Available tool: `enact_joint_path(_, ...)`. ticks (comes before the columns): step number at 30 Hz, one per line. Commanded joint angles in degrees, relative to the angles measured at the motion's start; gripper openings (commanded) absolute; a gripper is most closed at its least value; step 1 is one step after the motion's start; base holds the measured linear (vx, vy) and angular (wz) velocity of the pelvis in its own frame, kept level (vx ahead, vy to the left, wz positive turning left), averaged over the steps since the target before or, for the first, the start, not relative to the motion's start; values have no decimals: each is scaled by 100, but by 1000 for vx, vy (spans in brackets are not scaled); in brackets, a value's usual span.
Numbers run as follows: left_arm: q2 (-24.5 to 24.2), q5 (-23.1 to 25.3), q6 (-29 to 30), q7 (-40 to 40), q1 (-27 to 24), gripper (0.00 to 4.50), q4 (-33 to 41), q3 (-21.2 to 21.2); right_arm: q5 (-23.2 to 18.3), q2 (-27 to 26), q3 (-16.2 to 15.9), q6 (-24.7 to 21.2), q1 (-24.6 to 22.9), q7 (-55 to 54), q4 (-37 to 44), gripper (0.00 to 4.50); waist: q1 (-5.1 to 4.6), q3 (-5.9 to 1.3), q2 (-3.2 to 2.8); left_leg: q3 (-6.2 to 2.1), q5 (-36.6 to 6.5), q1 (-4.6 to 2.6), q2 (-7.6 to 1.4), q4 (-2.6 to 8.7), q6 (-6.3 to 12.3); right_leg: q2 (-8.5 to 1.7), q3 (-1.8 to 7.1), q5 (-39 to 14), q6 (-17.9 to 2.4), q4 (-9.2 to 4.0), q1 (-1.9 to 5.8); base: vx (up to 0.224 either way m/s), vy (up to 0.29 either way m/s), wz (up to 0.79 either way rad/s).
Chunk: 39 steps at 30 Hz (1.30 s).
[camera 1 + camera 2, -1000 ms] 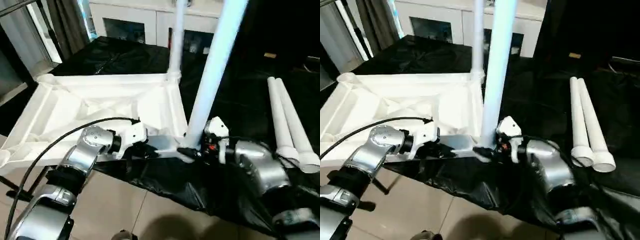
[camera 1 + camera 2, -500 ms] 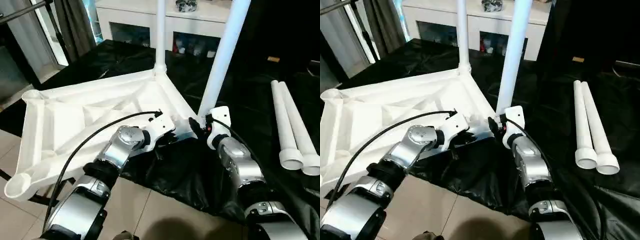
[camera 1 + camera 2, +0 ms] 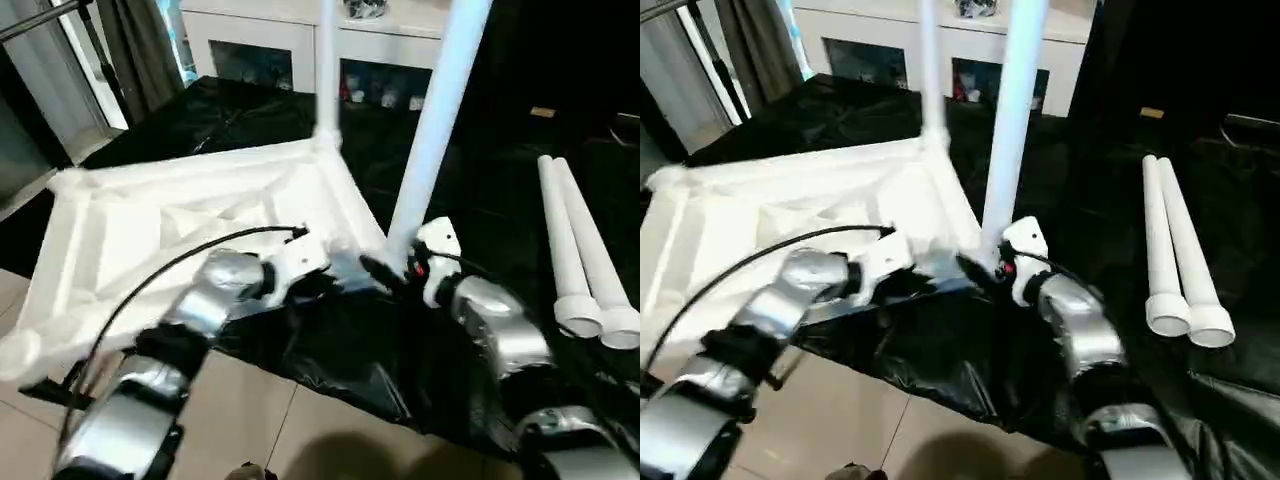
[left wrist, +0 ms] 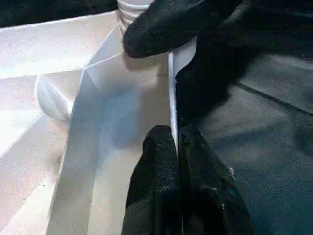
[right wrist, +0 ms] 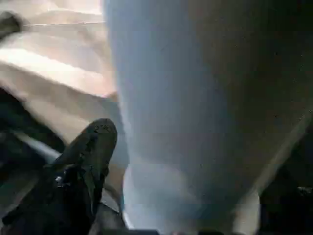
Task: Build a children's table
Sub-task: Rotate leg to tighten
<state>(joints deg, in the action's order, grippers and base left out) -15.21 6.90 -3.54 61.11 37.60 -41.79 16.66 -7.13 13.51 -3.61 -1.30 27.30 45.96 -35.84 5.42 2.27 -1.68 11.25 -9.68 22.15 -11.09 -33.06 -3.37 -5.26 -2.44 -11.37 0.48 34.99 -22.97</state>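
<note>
Changes since half a second ago: the tabletop (image 3: pixel 200 215) lies at a slightly altered angle in the head views, though the camera itself has shifted; the right forearm sits lower and further to the right, and the right claw (image 3: pixel 385 272) has spread wider at the foot of the near leg (image 3: pixel 432 130); the left claw (image 4: pixel 178 147) stays pinched on the tabletop's rim.

Tabletop: one, white plastic, upside down with ribbed underside up, lying on the bench (image 3: pixel 480 200), which is draped in black sheeting; its near-left corner overhangs the tiled floor (image 3: pixel 250 430).

Legs: four, white tubes.
- Two stand upright in corner sockets: the far leg (image 3: pixel 326 70) at the rear corner; the near leg at the corner closest to the right arm.
- Two loose legs (image 3: pixel 580 250) lie side by side and touching on the sheeting at the right, flared ends toward the robot, well apart from the tabletop.

Claws: two.
- Left claw: narrow, its fingers (image 4: pixel 156 181) pressed together over the thin rim wall of the tabletop, near the socket of the near leg.
- Right claw: wide, one black finger (image 5: pixel 90 147) beside the base of the near leg; whether it touches the tube cannot be told.

Background: one white cabinet (image 3: pixel 300 45) with glass doors behind the bench.
</note>
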Motion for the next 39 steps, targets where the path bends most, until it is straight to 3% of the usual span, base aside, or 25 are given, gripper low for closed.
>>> enact_joint_path(1, -42, -151, -168, 297, -61, 0, 111, 33, -127, 76, -346, -108, -40, 759, 319, 385, 46, -361, 50, -85, -1042, -93, -209, 328, 503, -272, 143, -214, -1450, -346, 283, 0, 0, 0)
enact_joint_path(5, -271, -233, -189, 669, -53, 0, 111, 11, -39, 467, -588, 20, -18, 1640, 322, 385, 43, -347, 50, -77, -1171, -101, -219, 335, 470, -283, 147, -357, -1525, -357, 263, 0, 0, 0)
enact_joint_path(8, -382, -299, -174, 885, -56, 0, 157, 16, -69, 631, -683, -11, 31, 2070, 335, 359, 48, -346, 51, -72, -1233, -106, -216, 333, 445, -289, 153, -440, -1556, -361, 261, 0, 0, 0)
enact_joint_path(19, -545, -375, -127, 1100, -126, 0, 218, -17, -246, 614, -671, -355, -71, 2283, 566, 277, 80, -352, 54, -73, -1143, -117, -227, 333, 434, -292, 155, -403, -1577, -346, 250, 0, 0, 0)
enact_joint_path(23, -408, -380, -15, 854, -143, 0, 219, -67, -267, 454, -519, -654, -209, 1797, 618, 274, 90, -351, 54, -79, -1103, -112, -229, 340, 421, -294, 154, -386, -1565, -339, 251, 0, 0, 0)
enact_joint_path(25, -331, -268, 31, 602, -84, 0, 123, -67, -199, 314, -439, -676, -264, 1383, 583, 273, 70, -327, 55, -85, -1324, -120, -224, 370, 286, -308, 165, -785, -1476, -389, 236, 0, 0, 0)
enact_joint_path(26, -180, -103, 94, 95, 47, 0, -96, -85, 2, 94, -318, -593, -251, 571, 396, 273, 65, -320, 56, -88, -1395, -123, -223, 383, 249, -309, 163, -927, -1440, -403, 239, 0, 0, 0)
enact_joint_path(27, -57, 0, 153, -270, 143, 0, -253, -93, 100, -79, -205, -584, -231, 2, 254, 273, 24, -296, 42, -79, -1550, -156, -216, 401, 104, -303, 187, -1201, -1367, -442, 175, 0, 0, 0)
enact_joint_path(29, 173, 62, 238, -722, 244, 0, -404, -121, 180, -344, -37, -591, -193, -750, 68, 272, 10, -299, 50, -113, -1749, -176, -200, 427, -75, -332, 182, -1712, -1191, -487, 198, 0, 0, 0)
enact_joint_path(34, 855, 113, 493, -1403, 340, 0, -435, -47, 412, -1040, 179, -495, -23, -2420, -227, 272, -25, -290, 53, -124, -1866, -179, -195, 452, -126, -323, 200, -1889, -1002, -541, 155, 0, 0, 0)
enact_joint_path(35, 928, 139, 491, -1488, 342, 0, -434, -21, 484, -1103, 168, -458, 21, -2617, -263, 272, -17, -294, -22, -138, -1878, -185, -194, 452, -144, -325, 197, -1865, -996, -536, 149, 0, 0, 0)
enact_joint_path(36, 945, 146, 492, -1508, 342, 0, -433, -15, 515, -1115, 157, -435, 31, -2672, -272, 272, -31, -294, 11, -134, -1914, -178, -190, 458, -130, -302, 192, -1775, -967, -544, 159, 0, 0, 0)
enact_joint_path(38, 1049, 206, 427, -1593, 339, 0, -450, 34, 647, -1172, 123, -197, 75, -2858, -343, 272, -20, -305, 20, -126, -1898, -172, -182, 447, -80, -305, 196, -1658, -958, -542, 164, 0, 0, 0)
enact_joint_path(39, 1065, 231, 389, -1600, 342, 0, -473, 48, 540, -1206, 202, -193, 74, -2762, -332, 307, -17, -309, 16, -124, -1850, -162, -179, 442, -26, -304, 198, -1553, -969, -534, 172, 0, 0, 0)
